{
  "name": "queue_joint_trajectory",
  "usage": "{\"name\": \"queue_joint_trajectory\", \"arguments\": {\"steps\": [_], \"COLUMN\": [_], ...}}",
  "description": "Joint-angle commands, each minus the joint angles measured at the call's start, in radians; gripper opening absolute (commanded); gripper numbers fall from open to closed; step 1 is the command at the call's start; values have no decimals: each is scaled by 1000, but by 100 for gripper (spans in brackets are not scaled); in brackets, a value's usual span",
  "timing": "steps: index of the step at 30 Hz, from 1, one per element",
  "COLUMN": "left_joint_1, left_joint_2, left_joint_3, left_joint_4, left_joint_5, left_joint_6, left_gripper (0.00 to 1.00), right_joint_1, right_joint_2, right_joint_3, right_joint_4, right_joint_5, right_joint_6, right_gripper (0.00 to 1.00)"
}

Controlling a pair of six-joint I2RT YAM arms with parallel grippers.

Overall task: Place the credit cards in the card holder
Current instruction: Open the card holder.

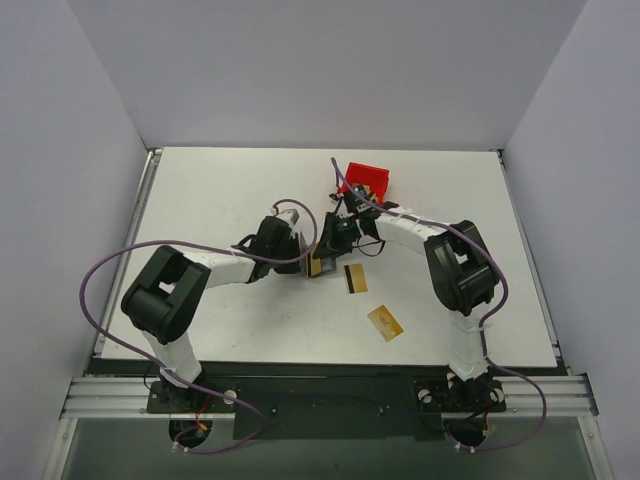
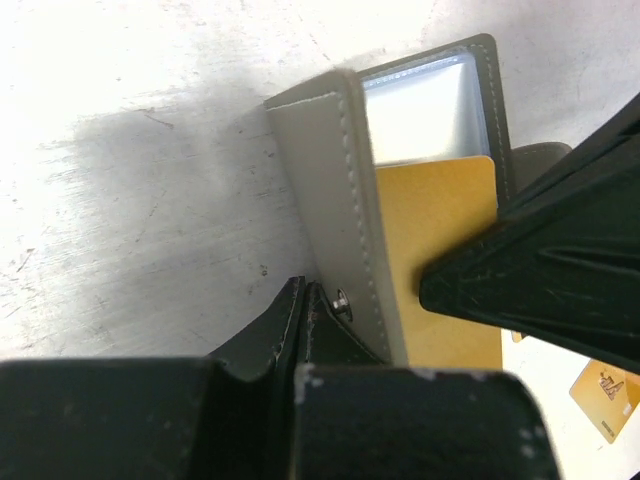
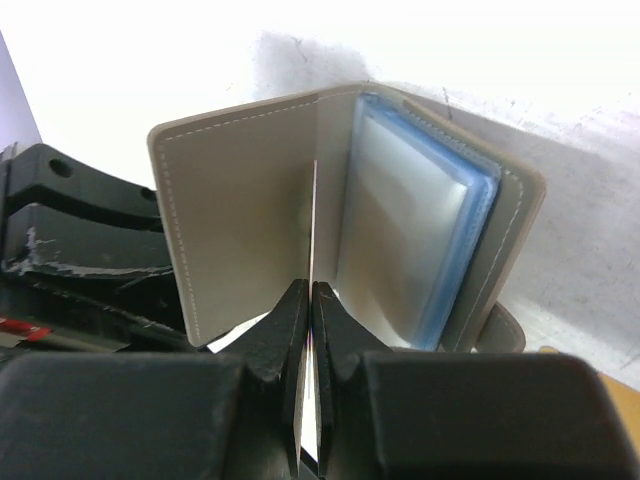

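— How were the two arms set?
— The left arm and the right arm both reached forward from their bases and folded inward. The left elbow stuck out to the left and the right elbow to the right.
— And the grippers?
— The left gripper and the right gripper faced each other nose to nose, very close.
— Jaws apart?
— No. The left's were pressed nearly together at the lower edge of the card holder. The right's pinched a credit card, seen edge-on between its fingertips.
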Motion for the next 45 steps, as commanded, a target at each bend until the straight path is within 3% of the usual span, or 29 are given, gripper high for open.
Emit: {"name": "queue_joint_trajectory", "arguments": {"steps": [1, 7, 12, 22, 26, 30, 35, 45], "left_joint_1": [11, 17, 33, 33, 33, 23, -47, -52], "left_joint_2": [13, -6, -69, -330, -460, -510, -436, -192], "left_joint_3": [-62, -91, -93, -75, -32, -7, 46, 63], "left_joint_4": [-64, -67, -157, -267, -236, -85, -9, -34], "left_joint_5": [-45, -88, -207, -369, -328, -147, -36, -154], "left_joint_6": [-13, -40, -68, -88, -30, 42, 113, 53], "left_gripper": [0, 0, 0, 0, 0, 0, 0, 0], "right_joint_1": [18, 21, 29, 32, 33, 32, 32, 27], "right_joint_2": [36, 66, 93, 119, 119, 126, 127, 119], "right_joint_3": [23, 42, 59, 73, 79, 79, 80, 71], "right_joint_4": [50, 49, 19, -27, -50, -56, -56, -54], "right_joint_5": [1, 38, 72, 142, 167, 172, 170, 167], "right_joint_6": [6, 8, 2, -11, -18, -23, -14, -11], "right_gripper": [0, 0, 0, 0, 0, 0, 0, 0]}}
